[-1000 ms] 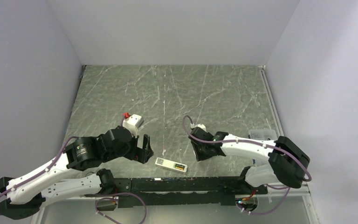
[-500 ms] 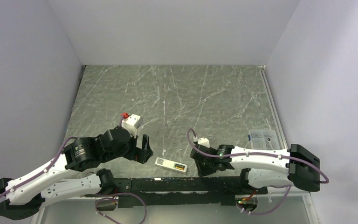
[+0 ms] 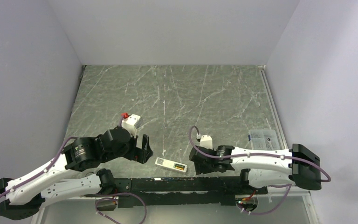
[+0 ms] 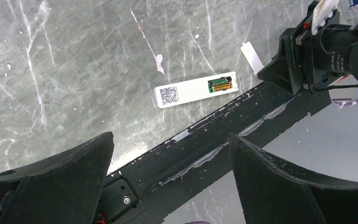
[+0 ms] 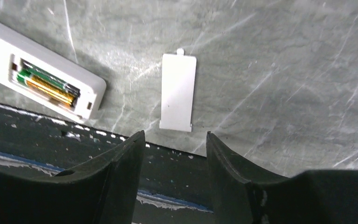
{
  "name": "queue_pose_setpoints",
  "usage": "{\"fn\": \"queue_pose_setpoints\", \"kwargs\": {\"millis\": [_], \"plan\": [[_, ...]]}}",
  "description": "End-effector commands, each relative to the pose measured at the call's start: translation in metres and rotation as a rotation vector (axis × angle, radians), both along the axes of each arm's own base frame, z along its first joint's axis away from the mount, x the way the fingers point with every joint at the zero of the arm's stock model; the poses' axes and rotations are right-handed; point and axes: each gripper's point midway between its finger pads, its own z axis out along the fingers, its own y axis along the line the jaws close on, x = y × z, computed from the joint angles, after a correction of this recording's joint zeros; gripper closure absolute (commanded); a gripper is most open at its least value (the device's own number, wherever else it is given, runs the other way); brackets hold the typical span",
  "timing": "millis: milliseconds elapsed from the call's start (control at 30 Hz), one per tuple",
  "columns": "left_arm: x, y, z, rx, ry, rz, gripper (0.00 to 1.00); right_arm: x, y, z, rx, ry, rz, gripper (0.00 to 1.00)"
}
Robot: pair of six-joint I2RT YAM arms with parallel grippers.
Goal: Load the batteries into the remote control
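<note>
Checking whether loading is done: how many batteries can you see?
2. Both batteries lie side by side in the open recess at one end of the remote control. No loose ones show, though some could be hidden from these views.

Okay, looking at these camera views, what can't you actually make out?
Remote control button side: every view, it faces the table.
Batteries polarity marks: too small in all views.
Remote's far end: right wrist view, cut off by the left edge.
White cover: top view, lost under or beside the right gripper.
Clear box contents: top view, too small.
</note>
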Motion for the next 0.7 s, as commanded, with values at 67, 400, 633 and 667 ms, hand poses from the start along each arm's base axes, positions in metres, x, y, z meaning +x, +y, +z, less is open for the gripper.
{"fn": "queue_pose_setpoints", "kwargs": {"millis": [67, 400, 633, 667], "plan": [[0.004, -0.002, 0.006, -0.027, -0.026, 0.009, 0.01, 0.033, 0.012, 0.014, 0.004, -0.097, -0.066, 0.48], [0.004, -0.001, 0.008, -0.037, -0.031, 0.008, 0.01, 0.059, 0.021, 0.004, -0.02, -0.099, -0.065, 0.49], [0.004, -0.002, 0.007, -0.028, -0.028, 0.006, 0.01, 0.079, 0.025, 0.007, 0.005, -0.113, -0.08, 0.5], [0.004, -0.002, 0.007, -0.028, -0.028, 0.006, 0.01, 0.082, 0.025, 0.007, 0.003, -0.114, -0.081, 0.5]]}}
